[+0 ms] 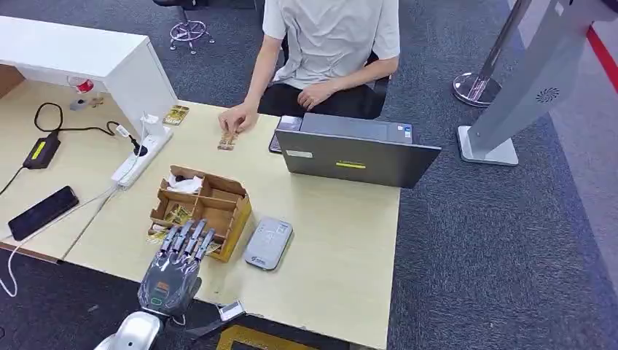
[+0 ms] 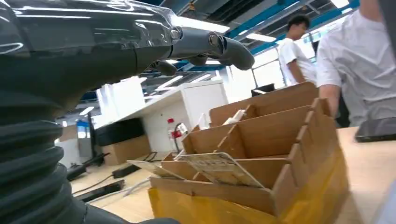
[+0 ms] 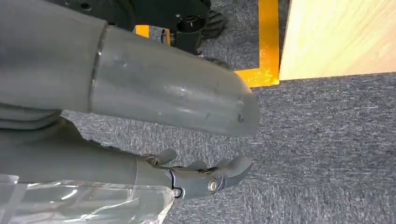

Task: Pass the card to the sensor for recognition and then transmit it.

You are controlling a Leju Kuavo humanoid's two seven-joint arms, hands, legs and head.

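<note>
The left robot hand [image 1: 177,257] reaches over the near edge of the bench [image 1: 342,240], its fingers stretched out nearly straight and side by side, holding nothing, their tips at the near compartments of a brown cardboard organiser box [image 1: 218,205]. In the left wrist view those fingers [image 2: 219,44] hover above the box [image 2: 280,140], apart from the cards below. A card [image 2: 219,169] leans tilted in the nearest compartment, and a second card [image 2: 152,168] lies beside it, sticking out past the box's edge; in the head view yellowish cards [image 1: 177,214] show in the near-left compartment, at about 12 o'clock from the fingertips. Crumpled white paper [image 1: 184,184] sits in the far-left compartment. The grey sensor [image 1: 268,243] lies flat on the bench just beside the box, at its 3 o'clock. Beyond it, toward 1 o'clock, stands an open grey laptop [image 1: 357,152] with its back to the robot. A person in a white shirt [image 1: 331,29] sits at the far side, one hand [image 1: 236,117] resting on the bench beside another card [image 1: 227,141]; a further card [image 1: 175,114] lies at that one's 10 o'clock. At 9 o'clock from the box are a white power strip [image 1: 138,160] and a black phone [image 1: 42,211]. The right robot hand [image 3: 205,177] hangs over grey carpet [image 3: 327,154] near the bench corner, fingers loosely curled and holding nothing.
</note>
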